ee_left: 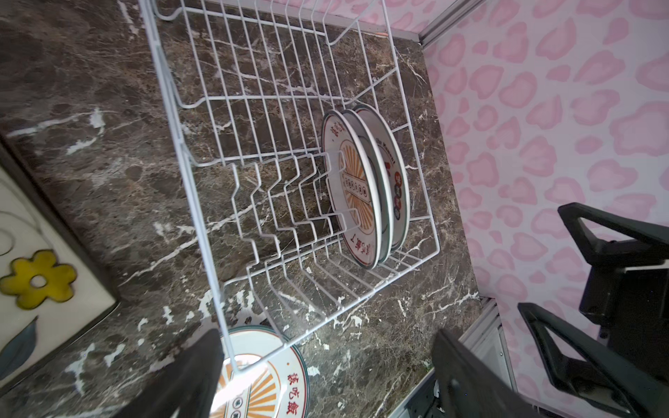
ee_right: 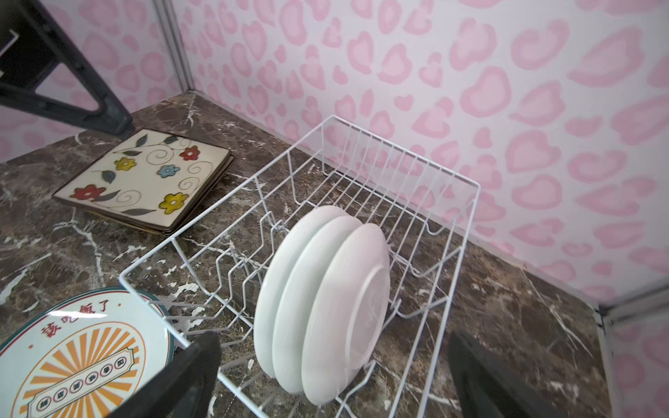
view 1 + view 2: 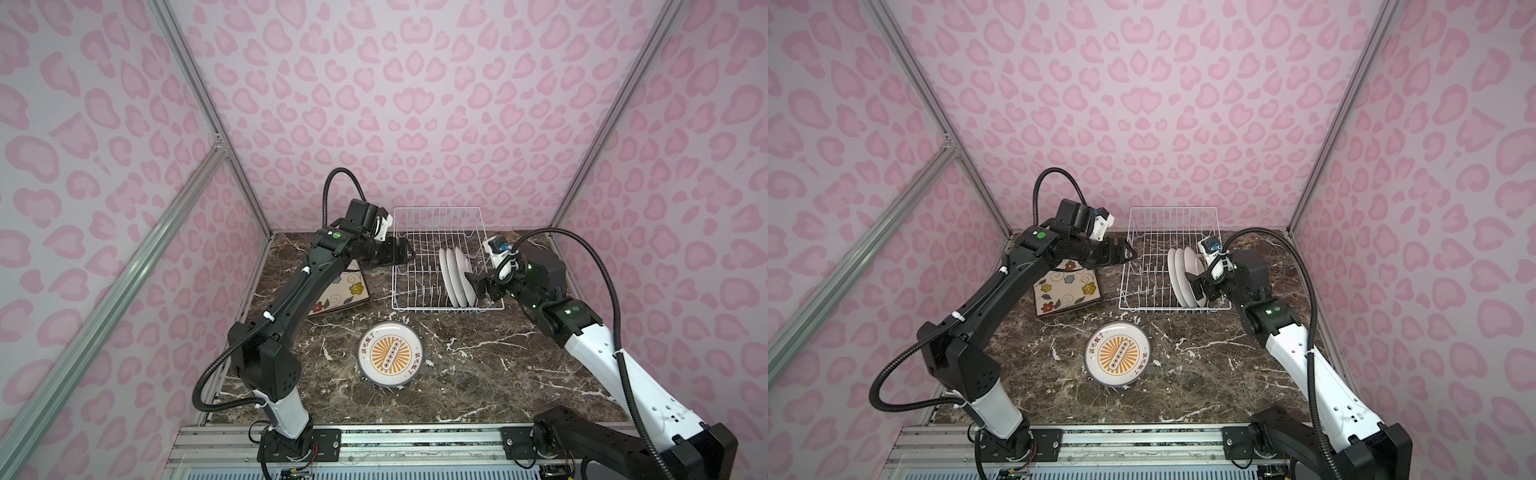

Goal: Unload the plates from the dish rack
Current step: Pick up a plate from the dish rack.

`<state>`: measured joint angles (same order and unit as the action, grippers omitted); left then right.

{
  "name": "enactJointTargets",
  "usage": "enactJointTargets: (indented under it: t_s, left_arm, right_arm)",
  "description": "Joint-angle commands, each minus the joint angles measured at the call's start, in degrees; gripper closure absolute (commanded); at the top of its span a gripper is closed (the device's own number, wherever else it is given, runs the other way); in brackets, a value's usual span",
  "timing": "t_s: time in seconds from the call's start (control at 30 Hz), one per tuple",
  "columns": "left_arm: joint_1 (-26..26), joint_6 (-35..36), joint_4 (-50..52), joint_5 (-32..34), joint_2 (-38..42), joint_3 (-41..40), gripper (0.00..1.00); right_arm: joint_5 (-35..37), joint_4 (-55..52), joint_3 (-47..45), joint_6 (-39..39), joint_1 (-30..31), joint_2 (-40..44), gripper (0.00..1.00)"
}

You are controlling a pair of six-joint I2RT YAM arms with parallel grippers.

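The white wire dish rack (image 3: 449, 309) (image 3: 1175, 308) (image 1: 438, 249) (image 2: 398, 148) stands at the back of the table. Three round white plates (image 3: 455, 276) (image 3: 1183, 274) (image 1: 362, 181) (image 2: 325, 307) stand on edge at its right end. A round plate (image 3: 390, 353) (image 3: 1119, 353) (image 1: 260, 376) (image 2: 72, 354) with an orange sunburst lies flat in front of the rack. A stack of square flowered plates (image 3: 345, 291) (image 3: 1067, 286) (image 2: 144, 177) lies left of it. My left gripper (image 3: 409, 253) (image 3: 1129, 251) (image 1: 325, 383) is open at the rack's left rim. My right gripper (image 3: 476, 284) (image 3: 1196, 286) (image 2: 333, 380) is open, its fingers above and to the right of the standing plates.
Dark marble table top (image 3: 478, 374) enclosed by pink patterned walls on three sides. A metal rail (image 3: 415, 440) runs along the front edge, carrying both arm bases. The rack's left and middle slots hold nothing.
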<state>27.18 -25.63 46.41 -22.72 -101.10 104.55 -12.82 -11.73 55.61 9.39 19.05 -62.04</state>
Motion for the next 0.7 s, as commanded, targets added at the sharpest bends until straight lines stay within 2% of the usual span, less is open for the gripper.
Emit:
enactJointTargets:
  t_s: [0.0, 0.23, 0.37, 0.67]
  left_arm:
    - [0.8, -1.4, -4.2, -4.0, -3.8, 2.8, 0.13]
    - [2.8, -2.5, -3.5, -7.3, -14.6, 12.2, 0.23]
    - [3.7, -3.9, -3.5, -8.4, -19.1, 16.0, 0.32]
    - [5.3, -7.2, -5.2, -8.8, -24.7, 18.0, 0.53]
  right_arm:
    - [1.0, 3.8, -2.0, -5.3, -0.8, 1.2, 0.01]
    - [1.8, 5.3, -5.5, -6.0, -2.4, 3.0, 0.03]
    - [1.1, 7.3, -7.0, -6.1, -3.5, 3.5, 0.05]
    - [0.7, 7.3, -6.4, -4.5, -4.4, 2.6, 0.06]
